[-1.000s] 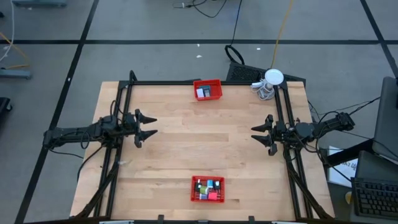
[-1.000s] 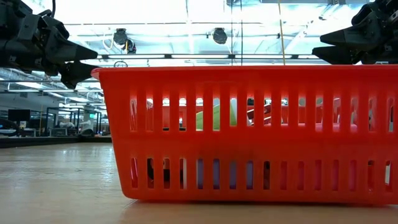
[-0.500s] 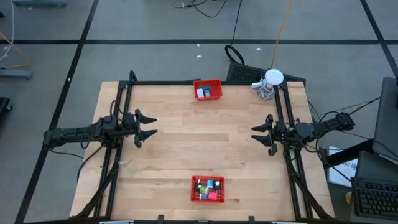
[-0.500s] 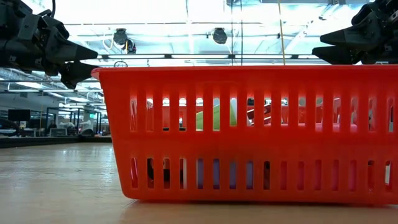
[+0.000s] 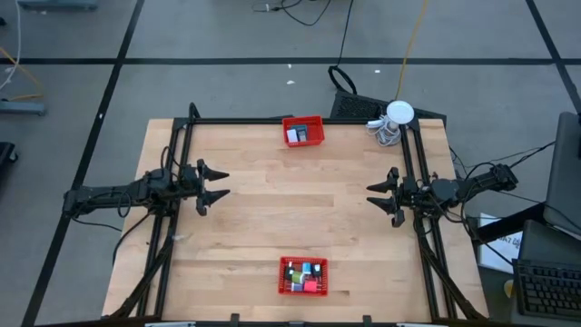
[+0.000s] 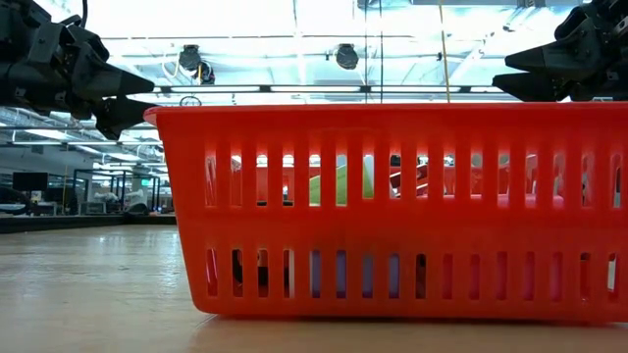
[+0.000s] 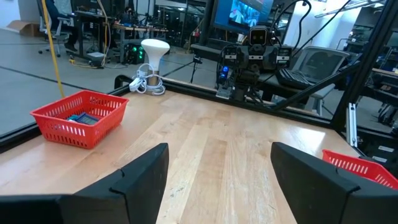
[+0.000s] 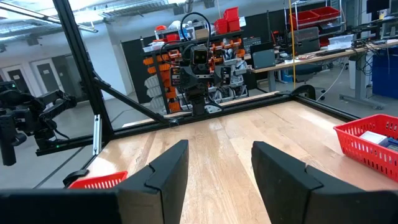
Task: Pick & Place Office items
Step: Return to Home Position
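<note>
Left end effector (image 5: 215,184), 9 o'clock, and right end effector (image 5: 375,195), 3, hang spread, empty. Small colourful office items (image 5: 304,272) fill the red mesh basket (image 5: 281,277) at 6; I fear a low swing clipping it.

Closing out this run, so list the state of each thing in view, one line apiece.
Left tool: open, empty, above the left side of the table.
Right tool: open, empty, above its right side.
Near red basket: upright, holding several small items.
Far red basket: upright, holding a few pieces.
White lamp: upright at the far right corner, cable coiled beside it.
</note>
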